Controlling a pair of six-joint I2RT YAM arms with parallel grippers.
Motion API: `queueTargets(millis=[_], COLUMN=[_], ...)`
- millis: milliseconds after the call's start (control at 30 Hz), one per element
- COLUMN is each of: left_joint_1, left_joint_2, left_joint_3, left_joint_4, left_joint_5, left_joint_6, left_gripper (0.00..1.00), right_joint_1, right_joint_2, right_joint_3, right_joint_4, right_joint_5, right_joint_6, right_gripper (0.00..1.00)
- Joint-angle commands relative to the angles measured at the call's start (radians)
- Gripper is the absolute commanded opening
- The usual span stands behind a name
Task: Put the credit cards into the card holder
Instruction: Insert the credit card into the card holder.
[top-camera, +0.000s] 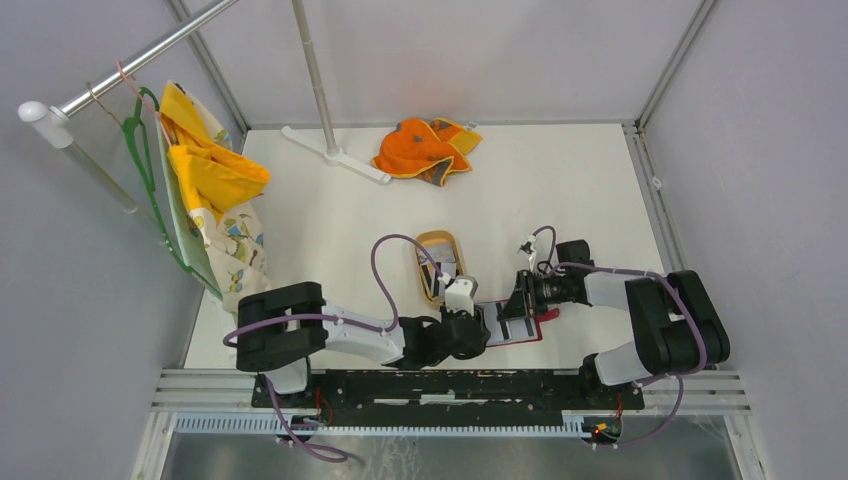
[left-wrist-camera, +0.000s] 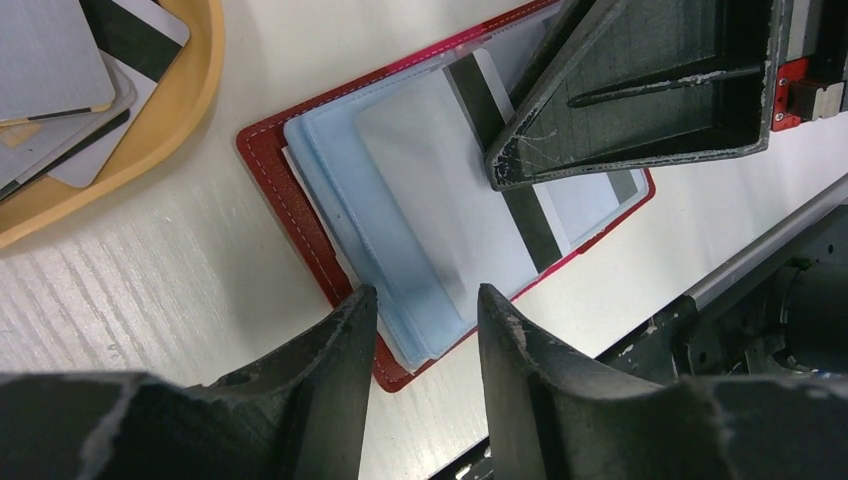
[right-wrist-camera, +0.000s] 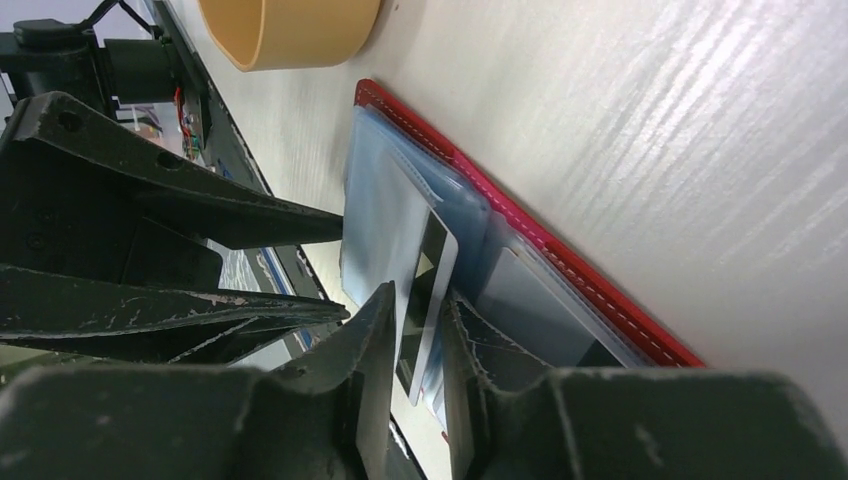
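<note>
Big white table (top-camera: 560, 200): spreads out under both grippers.

Left arm (top-camera: 330, 335) and right arm (top-camera: 660, 320): reach in from each side near the front edge, with the two grippers almost meeting.

Yellow cloth (top-camera: 205, 170): hangs up high, far off to the left of the left gripper.

Orange cloth (top-camera: 425, 148): lies in a heap on the table, well past both grippers.

Tan tray (left-wrist-camera: 195, 90): sits on the table just past the left gripper, near the card holder but not touching it.

Card holder (left-wrist-camera: 340, 190): lies open and flat on the table, right under both grippers. Red around the outside, pale blue see-through pockets inside.

Other credit cards (left-wrist-camera: 50, 50): lie piled in the tray, grey and white, one with a dark stripe.

Left gripper (left-wrist-camera: 427, 295): hangs over the near edge of the card holder with its fingers apart. Shows the edge of the pockets in the gap. Cannot tell if the fingers touch it.

Right gripper (right-wrist-camera: 418, 300): comes in low from the other side, fingers a little apart around one credit card.

Credit card (left-wrist-camera: 530, 225): white with a dark stripe, on its edge, loose between the right fingers, its other end down among the blue pockets. Cannot tell if it is inside a pocket yet.
</note>
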Motion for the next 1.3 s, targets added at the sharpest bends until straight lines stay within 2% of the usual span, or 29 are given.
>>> queueTargets(millis=[0, 300, 400, 600, 1033, 1267], left_joint_1=[0.005, 0.006, 0.005, 0.005, 0.019, 0.033], left_joint_2=[-0.036, -0.152, -0.172, -0.143, -0.089, -0.032], left_joint_3=[0.019, 0.000, -0.008, -0.001, 0.024, 0.054], left_joint_4=[-0.054, -0.101, -0.114, -0.148, -0.130, -0.097], left_joint_5=[0.012, 0.016, 0.007, -0.014, 0.000, 0.023], left_joint_6=[-0.041, -0.034, -0.029, -0.020, 0.011, 0.031], left_gripper=[0.50, 0.52, 0.43, 0.34, 0.31, 0.23], right_joint_1=[0.016, 0.015, 0.013, 0.014, 0.015, 0.028], right_joint_2=[0.007, -0.049, -0.071, -0.094, -0.113, -0.121], right_joint_3=[0.036, 0.089, 0.092, 0.108, 0.135, 0.130], right_joint_4=[-0.025, -0.127, -0.133, -0.171, -0.242, -0.253], right_joint_5=[0.004, 0.049, 0.072, 0.105, 0.140, 0.145], right_joint_6=[-0.051, -0.173, -0.210, -0.266, -0.358, -0.372], right_gripper=[0.31, 0.43, 0.45, 0.47, 0.50, 0.51])
